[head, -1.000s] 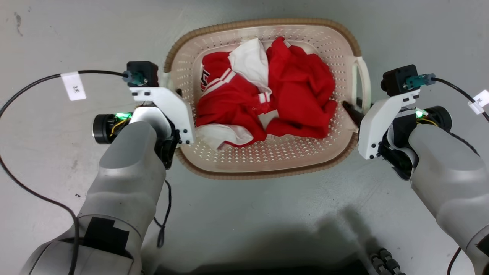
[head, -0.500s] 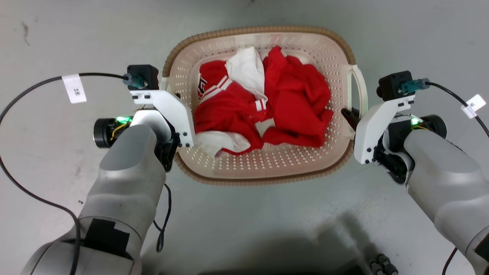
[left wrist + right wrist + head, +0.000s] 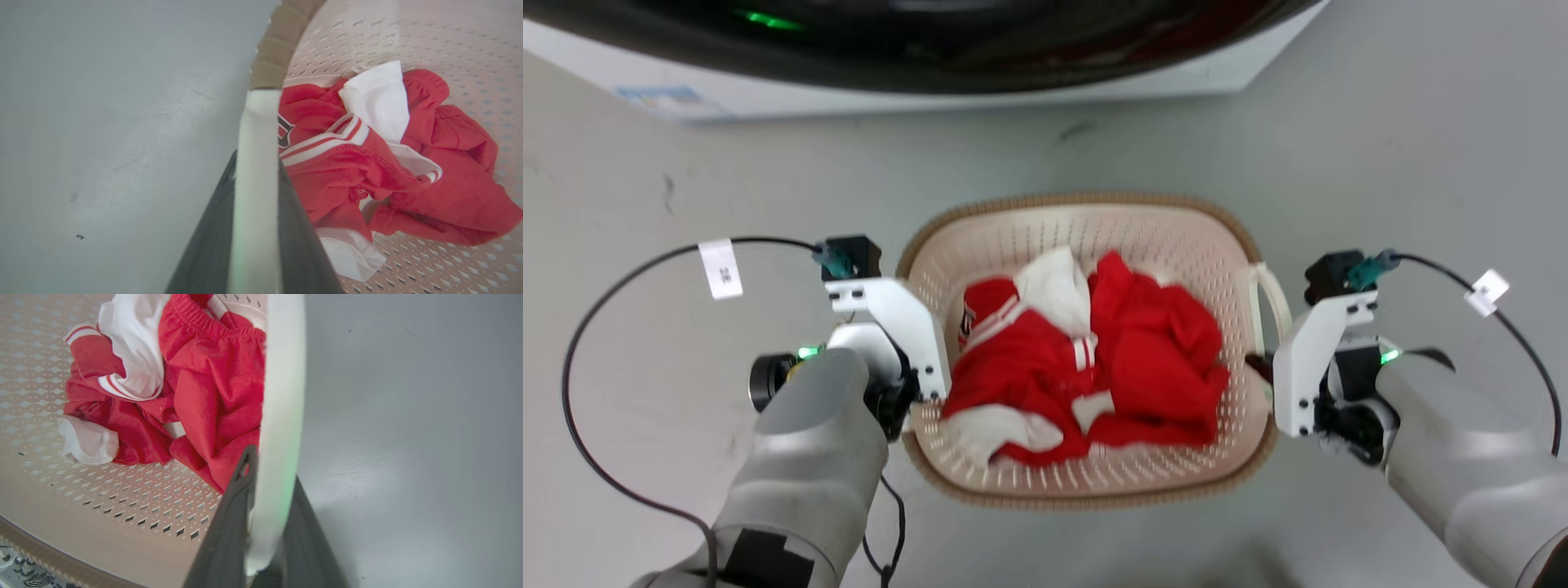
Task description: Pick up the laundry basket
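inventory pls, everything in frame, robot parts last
laundry basket: 1, cream with brown rim, centre, between the arms
handles: 2, white, one on each side of the basket
clothes: one bundle, red and white, inside the basket
washer: 1, white with dark front, top of the head view, beyond the basket
floor: grey, all around
cables: 2, black with white tags, one to each wrist
left tool: 1, dark fingers, shut on the basket's left handle
right tool: 1, dark fingers, shut on the right handle
forearms: 2, pale grey, lower corners of the head view
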